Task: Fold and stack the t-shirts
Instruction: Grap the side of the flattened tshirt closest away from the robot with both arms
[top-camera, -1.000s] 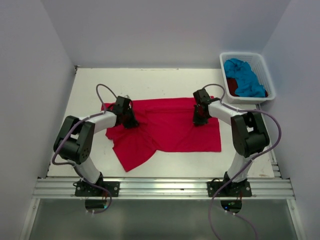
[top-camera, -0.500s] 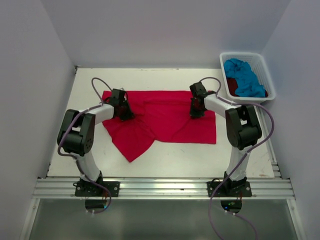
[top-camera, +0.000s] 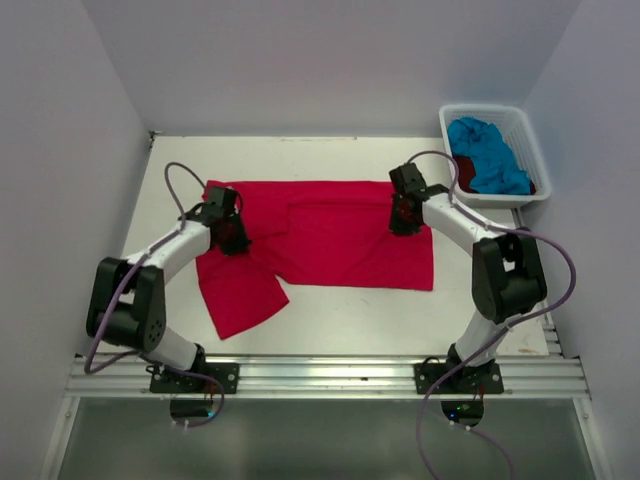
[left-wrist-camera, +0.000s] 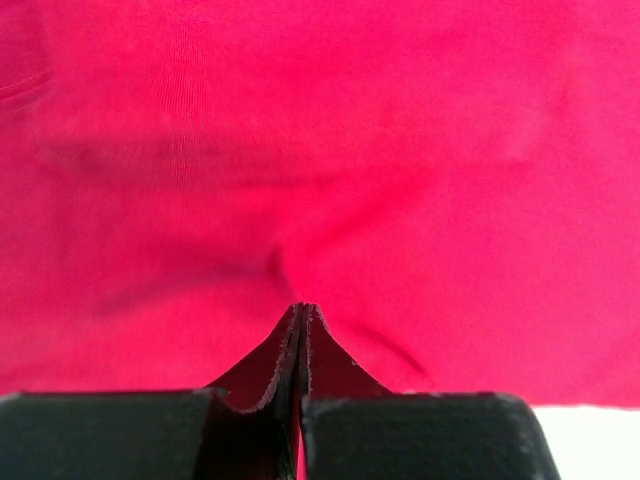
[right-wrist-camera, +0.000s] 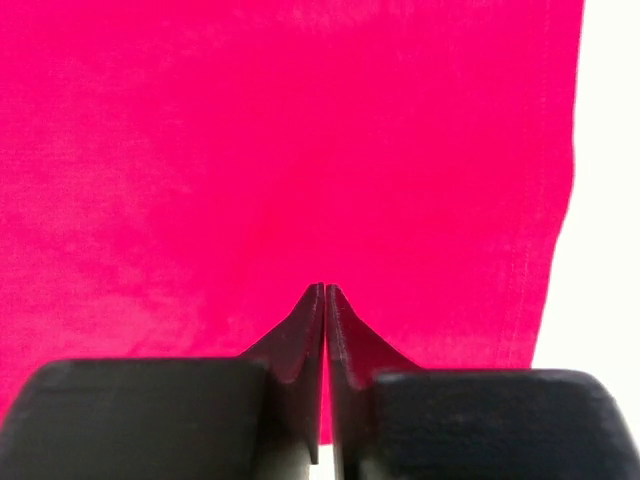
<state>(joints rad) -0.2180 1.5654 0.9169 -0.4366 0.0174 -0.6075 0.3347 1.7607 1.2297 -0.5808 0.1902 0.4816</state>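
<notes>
A bright red-pink t-shirt (top-camera: 330, 235) lies spread across the middle of the table, one flap trailing toward the near left. My left gripper (top-camera: 233, 240) is on its left part, shut; in the left wrist view the cloth (left-wrist-camera: 320, 150) puckers into creases that meet at the gripper (left-wrist-camera: 303, 308). My right gripper (top-camera: 402, 222) hovers just above the shirt's right part near the side hem. Its jaws (right-wrist-camera: 326, 288) show only a hairline slit, and the cloth (right-wrist-camera: 300, 150) around them lies flat. A turquoise t-shirt (top-camera: 490, 155) and a dark red t-shirt (top-camera: 463, 172) are bunched in the basket.
The white plastic basket (top-camera: 480, 108) stands at the far right corner, against the right wall. Bare white table (top-camera: 330, 320) runs along the near side in front of the shirt. Walls close in on the left, right and back.
The right gripper moved toward the far side, dragging the red-pink shirt with it. The left gripper went left. The near-left flap slid left.
</notes>
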